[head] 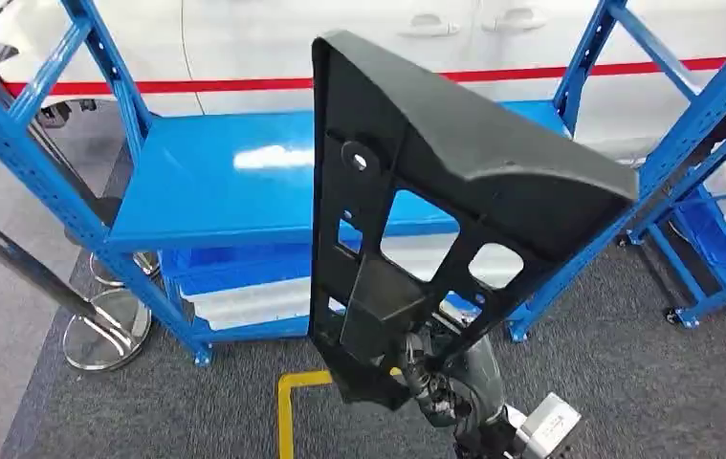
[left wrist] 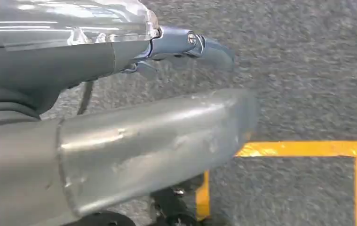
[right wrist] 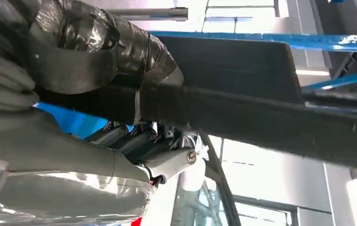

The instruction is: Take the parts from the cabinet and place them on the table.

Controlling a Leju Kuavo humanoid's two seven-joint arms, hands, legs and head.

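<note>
My right robot hand [head: 430,382] grips the lower end of a large black plastic part [head: 416,220], holding it upright in front of the blue shelving rack [head: 234,182]; in the right wrist view the thumb and fingers [right wrist: 129,139] clamp the part's edge. My left robot hand [left wrist: 186,44] hangs over grey carpet [left wrist: 308,70] beside yellow floor tape [left wrist: 303,149], its fingers apparently holding nothing. The tall part is gripped low, so I judge it could tip or twist loose, or clip the rack's blue posts. The table is out of frame, and the part blocks much of my forward view.
</note>
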